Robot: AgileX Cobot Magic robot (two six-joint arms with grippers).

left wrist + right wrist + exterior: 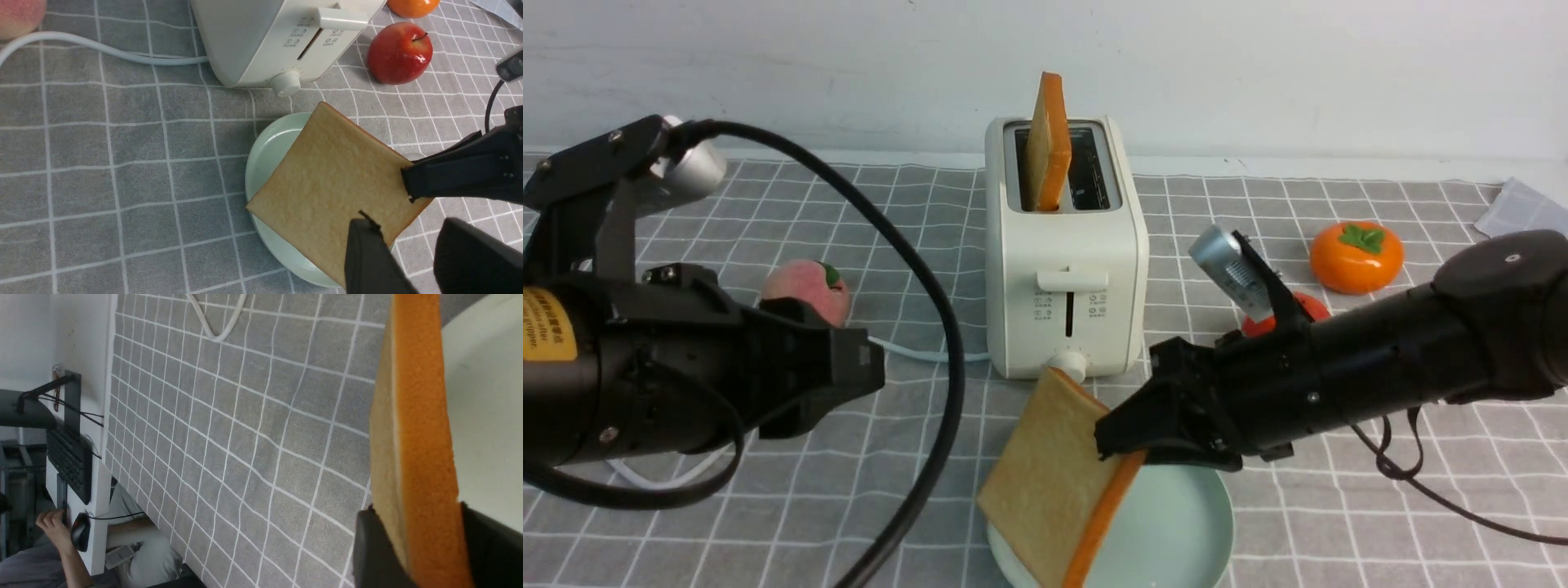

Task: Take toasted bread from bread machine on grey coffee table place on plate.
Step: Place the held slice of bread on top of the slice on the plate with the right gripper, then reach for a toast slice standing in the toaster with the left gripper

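The cream-white bread machine (1066,269) stands at the middle of the grey checked coffee table (915,490). It also shows in the left wrist view (261,36). One toasted slice (1048,143) stands up out of its left slot. My right gripper (1123,441) is part open around the second slice (1045,482) at one corner. It holds that slice tilted over the mint-green plate (1176,531) in front of the toaster. I cannot tell whether the slice touches the plate. The slice (331,196) and plate (265,155) show in the left wrist view, and in the right wrist view, with the slice edge-on. My left gripper (408,228) is open and empty, left of the plate.
A peach (805,290) lies left of the toaster by its white cord (915,351). An orange persimmon (1356,257) and a red apple (399,53) lie to the toaster's right, with the apple partly behind my right arm. A paper sheet (1519,208) lies at the far right.
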